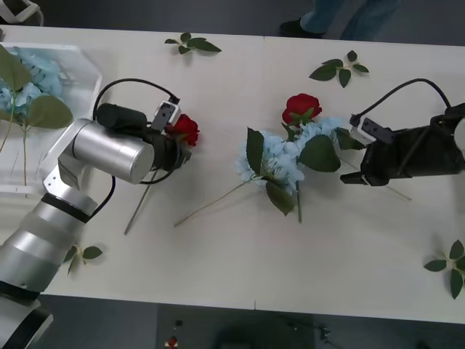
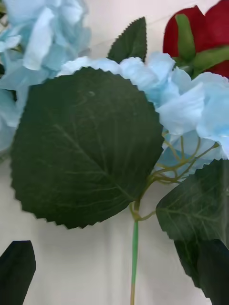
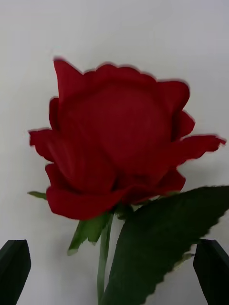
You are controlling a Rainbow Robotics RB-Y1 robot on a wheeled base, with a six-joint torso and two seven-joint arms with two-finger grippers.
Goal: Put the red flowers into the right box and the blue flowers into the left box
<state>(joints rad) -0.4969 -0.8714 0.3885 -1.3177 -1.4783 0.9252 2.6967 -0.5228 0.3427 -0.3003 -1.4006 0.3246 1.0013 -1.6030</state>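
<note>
Straddling a rose stem left of the table's middle, the left gripper is open; closing on its leaf risks slipping. Right gripper open, facing mid-table blue flowers.

1. We are reaching our left arm across the table from the near left, its elbow bent.
2. Our left gripper is sitting with its black fingers spread apart.
3. Our right arm is coming in from the right edge.
4. Our right gripper is holding its fingers wide apart.
</note>
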